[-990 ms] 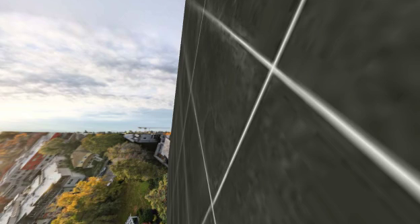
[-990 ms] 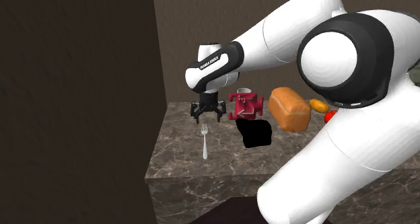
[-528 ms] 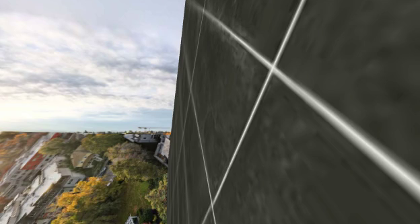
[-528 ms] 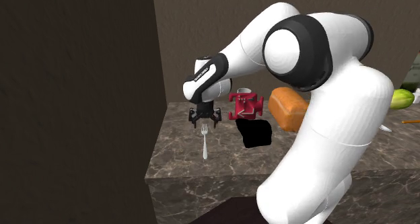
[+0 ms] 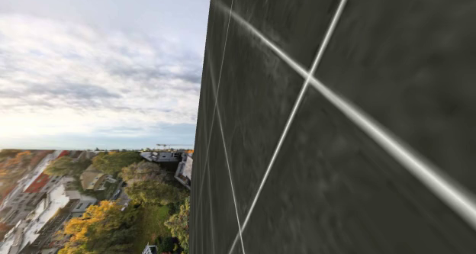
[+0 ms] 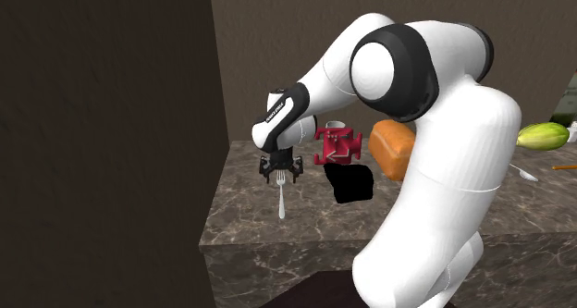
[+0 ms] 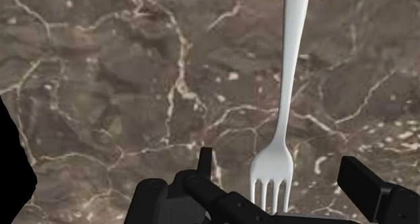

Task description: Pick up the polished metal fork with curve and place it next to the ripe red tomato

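The fork lies flat on the brown stone tabletop, near the dark panel on the second exterior view's left; it has not moved since a moment ago. The white arm has bent over more, and the jaws have come down a little lower than half a second ago; now they hang right over the prong end of the fork. In the wrist view the fork is pale and shiny; its prongs sit between the two black fingers; the jaws are wide open and hold nothing (the fingers stand on each side of the prongs and do not touch them). The handle points away from the jaws.

Behind the fork stands a red thing; beside it is a loaf of bread, partly behind the arm; in front of the red thing is a black blob. The arm's big joint has swung toward the second exterior view's left, so more of a green thing shows than before.

The shoulder view is the same as before; a dark wall with thin pale lines, a cloudy sky, and houses and trees far below.
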